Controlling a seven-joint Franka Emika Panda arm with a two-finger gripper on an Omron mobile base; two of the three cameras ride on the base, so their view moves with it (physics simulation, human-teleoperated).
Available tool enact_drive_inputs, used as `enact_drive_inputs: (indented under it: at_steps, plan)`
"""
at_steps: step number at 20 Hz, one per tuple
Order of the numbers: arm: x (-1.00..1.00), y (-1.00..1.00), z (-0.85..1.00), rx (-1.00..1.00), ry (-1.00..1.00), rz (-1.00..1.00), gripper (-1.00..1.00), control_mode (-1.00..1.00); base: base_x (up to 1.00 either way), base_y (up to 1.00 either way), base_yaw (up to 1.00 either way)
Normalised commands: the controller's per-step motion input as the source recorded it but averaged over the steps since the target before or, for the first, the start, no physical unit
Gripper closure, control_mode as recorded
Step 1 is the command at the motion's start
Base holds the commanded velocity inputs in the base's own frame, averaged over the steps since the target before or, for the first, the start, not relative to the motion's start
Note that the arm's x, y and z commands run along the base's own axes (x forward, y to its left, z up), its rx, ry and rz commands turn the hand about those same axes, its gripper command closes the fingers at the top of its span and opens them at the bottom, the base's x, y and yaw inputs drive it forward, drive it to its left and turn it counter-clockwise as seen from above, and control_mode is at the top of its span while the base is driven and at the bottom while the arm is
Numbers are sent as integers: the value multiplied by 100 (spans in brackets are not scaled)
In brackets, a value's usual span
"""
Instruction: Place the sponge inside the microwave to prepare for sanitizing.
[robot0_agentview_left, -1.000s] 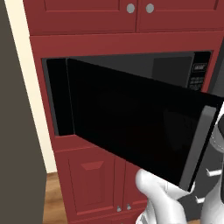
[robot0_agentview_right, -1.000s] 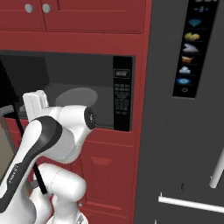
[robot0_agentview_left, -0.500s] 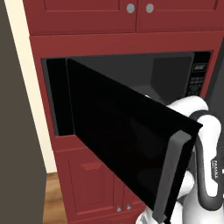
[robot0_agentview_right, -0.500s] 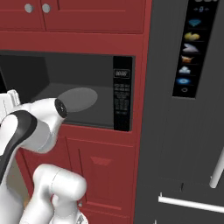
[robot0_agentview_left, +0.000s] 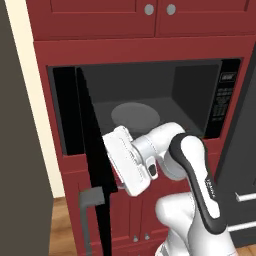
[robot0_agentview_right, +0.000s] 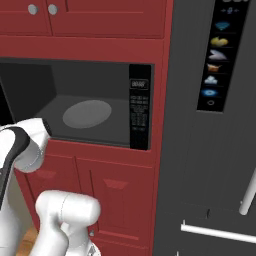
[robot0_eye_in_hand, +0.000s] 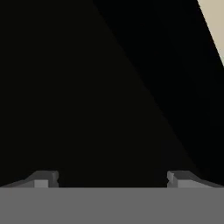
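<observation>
The microwave (robot0_agentview_left: 150, 105) stands wide open in its red cabinetry (robot0_agentview_left: 125, 47), its black glass door (robot0_agentview_left: 95, 165) swung out to the left and seen almost edge-on from the left base view, with a grey handle (robot0_agentview_left: 90, 200) near its lower end. Inside, the grey cavity is lit and bare apart from the round turntable (robot0_agentview_left: 135, 115) lying flat on its floor; the right base view shows the same turntable (robot0_agentview_right: 87, 113) beside the black button panel (robot0_agentview_right: 139, 107). The white arm (robot0_agentview_left: 190, 170) bends across the front of the opening, its hand pressed close against the inner face of the door. In the hand view the pincer (robot0_eye_in_hand: 112, 178) points at that dark glass, its two fingertips (robot0_eye_in_hand: 43, 178) set well apart with nothing between them, and a sliver of pale wall (robot0_eye_in_hand: 214, 26) shows at the upper right corner. A dark refrigerator (robot0_agentview_right: 215, 140) with an icon strip stands to the right of the cabinetry. The sponge is not visible in any view.
</observation>
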Motion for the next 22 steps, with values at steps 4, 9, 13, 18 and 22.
enact_drive_inputs:
  at_steps: [4,9,13,18,22]
  plan:
    - [0,73,-27,4,1,4,-100,-100,0,0,0]
    - [-1,3,0,0,-1,0,-100,-100,0,0,0]
    - [-21,-21,0,-1,-3,0,-100,-100,0,0,0]
    - [-16,-80,52,-17,-11,0,-100,-100,0,0,0]
    - [-7,-79,95,-26,-28,1,-100,-100,0,0,0]
